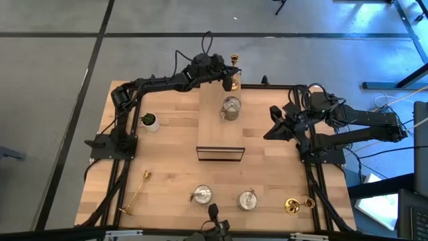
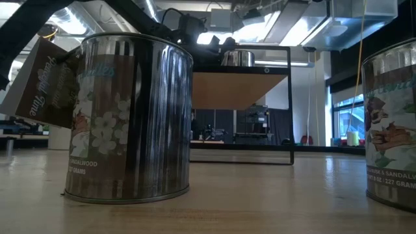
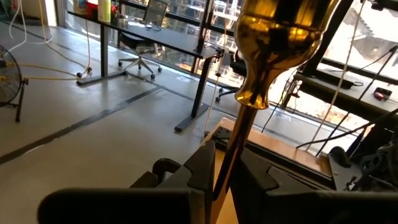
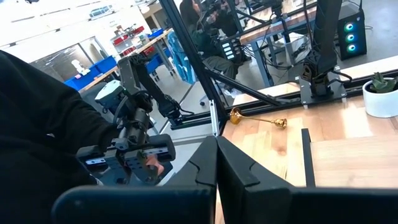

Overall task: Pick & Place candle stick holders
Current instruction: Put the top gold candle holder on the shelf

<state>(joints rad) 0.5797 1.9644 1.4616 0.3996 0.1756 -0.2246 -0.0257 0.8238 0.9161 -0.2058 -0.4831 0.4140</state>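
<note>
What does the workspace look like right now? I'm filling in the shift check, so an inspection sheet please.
Surface: wooden table with a raised shelf at its middle.
Job's things: silver holder on the shelf; two silver holders near the front edge; gold candlestick lying front left; another lying front right; a third held at the far edge.
Clutter: potted plant on the left.
Grippers: left gripper shut on the third candlestick's stem; right gripper shut, empty, at the right edge.
Cables: along both arms and off the right side.
Surroundings: desks and an office chair.
</note>
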